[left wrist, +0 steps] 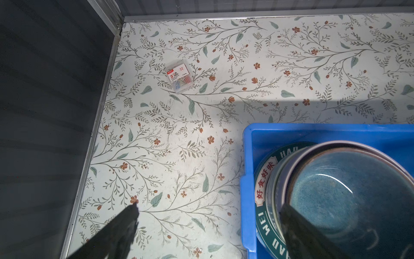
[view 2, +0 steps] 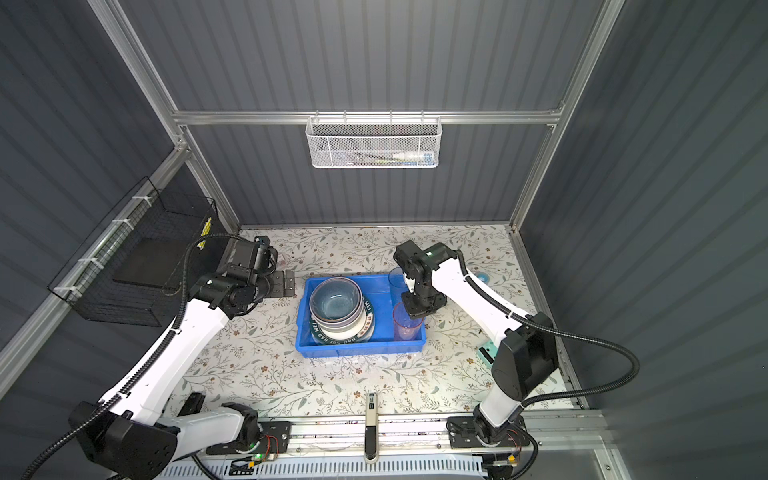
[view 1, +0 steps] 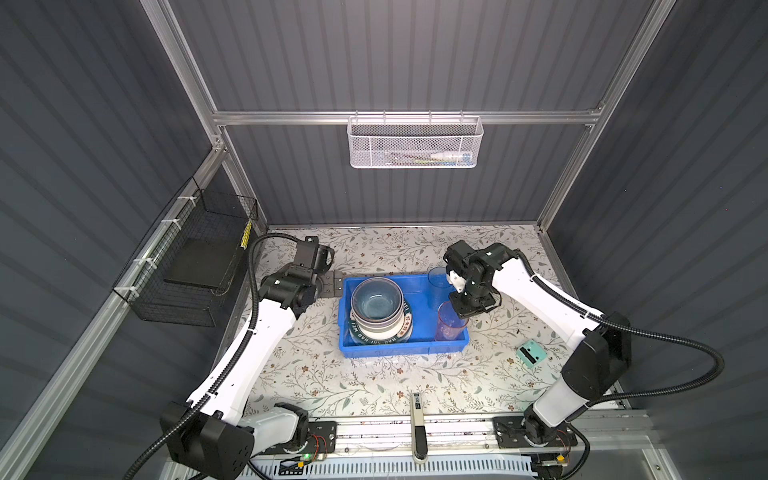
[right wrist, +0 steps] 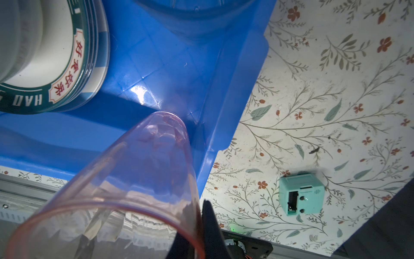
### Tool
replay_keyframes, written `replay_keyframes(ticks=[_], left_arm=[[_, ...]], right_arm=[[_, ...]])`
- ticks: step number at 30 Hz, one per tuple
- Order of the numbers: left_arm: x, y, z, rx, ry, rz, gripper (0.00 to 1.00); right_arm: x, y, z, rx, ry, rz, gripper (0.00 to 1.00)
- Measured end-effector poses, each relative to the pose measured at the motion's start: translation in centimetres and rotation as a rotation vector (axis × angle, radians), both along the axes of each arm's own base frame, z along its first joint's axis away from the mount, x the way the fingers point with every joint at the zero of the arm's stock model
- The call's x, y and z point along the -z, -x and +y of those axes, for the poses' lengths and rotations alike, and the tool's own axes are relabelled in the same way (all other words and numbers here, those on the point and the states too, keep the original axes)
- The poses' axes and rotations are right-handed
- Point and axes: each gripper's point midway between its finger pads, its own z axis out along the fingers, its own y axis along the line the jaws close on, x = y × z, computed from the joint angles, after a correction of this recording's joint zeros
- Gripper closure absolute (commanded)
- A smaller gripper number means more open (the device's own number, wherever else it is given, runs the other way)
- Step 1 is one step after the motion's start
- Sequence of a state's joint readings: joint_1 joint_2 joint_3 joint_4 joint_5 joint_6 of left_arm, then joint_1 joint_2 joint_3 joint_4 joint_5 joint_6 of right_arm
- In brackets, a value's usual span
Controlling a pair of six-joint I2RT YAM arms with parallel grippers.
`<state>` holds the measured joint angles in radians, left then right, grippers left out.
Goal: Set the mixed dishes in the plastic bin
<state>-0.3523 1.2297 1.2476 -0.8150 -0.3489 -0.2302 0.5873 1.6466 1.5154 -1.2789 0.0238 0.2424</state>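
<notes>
One pink tumbler [view 1: 449, 322] stands roughly upright, mouth up, in the bin [view 1: 399, 351].

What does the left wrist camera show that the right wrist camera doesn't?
Left wrist only: a small clear box of coloured clips, the grey-blue bowl, and the open left fingers. Right wrist only: the pink tumbler, pinched at its rim by the right fingers, and a teal block. Both: the blue bin and the green lettered plate.

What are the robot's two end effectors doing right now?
Left end effector: open, holding nothing.
Right end effector: shut on the rim of the translucent pink plastic tumbler.
</notes>
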Motion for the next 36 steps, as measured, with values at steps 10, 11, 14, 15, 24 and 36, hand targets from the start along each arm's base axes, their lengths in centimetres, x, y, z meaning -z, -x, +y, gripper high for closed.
replay_keyframes(ticks=[10, 11, 14, 15, 24, 36], left_arm=[[0.0, 0.1, 0.1, 0.008, -0.014, 0.003, 0.0], [0.0, 0.1, 0.1, 0.008, -0.014, 0.002, 0.0], [-0.1, 0.2, 0.2, 0.008, -0.018, 0.0, 0.0], [-0.1, 0.2, 0.2, 0.008, -0.018, 0.001, 0.0], [-0.8, 0.2, 0.4, 0.005, -0.024, -0.009, 0.0], [-0.9, 0.2, 0.5, 0.001, -0.027, -0.012, 0.0]], right_arm=[[1.3, -0.1, -0.3, 0.002, 0.037, 0.017, 1.0], [1.5, -0.1, -0.3, 0.002, 0.038, 0.017, 1.0], [1.8, -0.1, -0.2, 0.003, 0.04, 0.019, 1.0], [1.8, -0.2, -0.2, 0.003, 0.039, 0.018, 1.0], [2.7, -0.3, -0.2, 0.008, 0.046, 0.027, 0.94], [3.5, 0.4, -0.5, 0.01, 0.064, 0.053, 0.8]])
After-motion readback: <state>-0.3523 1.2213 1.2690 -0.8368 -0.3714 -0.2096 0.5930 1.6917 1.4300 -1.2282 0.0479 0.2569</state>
